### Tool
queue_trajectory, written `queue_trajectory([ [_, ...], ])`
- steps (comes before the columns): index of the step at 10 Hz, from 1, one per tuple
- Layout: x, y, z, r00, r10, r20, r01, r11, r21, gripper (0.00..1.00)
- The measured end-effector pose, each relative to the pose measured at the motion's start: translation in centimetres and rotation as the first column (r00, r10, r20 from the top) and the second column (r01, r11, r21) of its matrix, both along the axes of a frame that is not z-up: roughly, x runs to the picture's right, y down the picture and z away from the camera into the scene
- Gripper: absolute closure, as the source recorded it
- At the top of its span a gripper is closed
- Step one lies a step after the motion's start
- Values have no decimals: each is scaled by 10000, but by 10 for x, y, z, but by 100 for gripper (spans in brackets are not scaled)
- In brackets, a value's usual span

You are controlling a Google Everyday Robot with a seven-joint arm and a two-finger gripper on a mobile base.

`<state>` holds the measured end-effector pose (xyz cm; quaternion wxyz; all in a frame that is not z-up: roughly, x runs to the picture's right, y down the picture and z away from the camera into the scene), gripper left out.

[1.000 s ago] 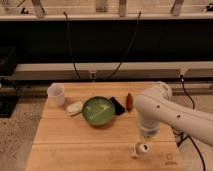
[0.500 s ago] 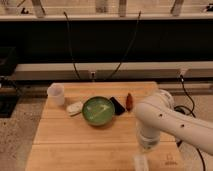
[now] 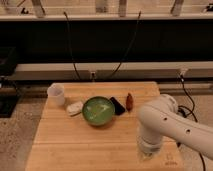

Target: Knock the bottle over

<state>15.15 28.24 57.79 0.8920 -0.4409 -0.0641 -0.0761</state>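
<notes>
robot arm [image 3: 175, 127] hangs over the near right corner of the wooden surface [image 3: 65, 145], its gripper [image 3: 148, 151] well above the boards and the bottle out of view past the picture's near edge; whether the fingers are spread cannot be told. judged step: bottle already moved toward the near edge. next, a short sideways push toward the open boards on the left, away from the near and right edges. green bowl [image 3: 98, 110], white cup [image 3: 56, 94] and dark red object [image 3: 130, 100] stand well apart

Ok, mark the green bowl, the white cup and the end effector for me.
green bowl [image 3: 98, 110], camera view, inner floor.
white cup [image 3: 56, 94], camera view, side wall.
end effector [image 3: 145, 155], camera view, near the table's front right, under the arm's wrist.
</notes>
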Motion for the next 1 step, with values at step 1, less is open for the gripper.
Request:
queue_trajectory([
  [1,-6,0,4,9999,-119,-54,119,9999,70,98],
])
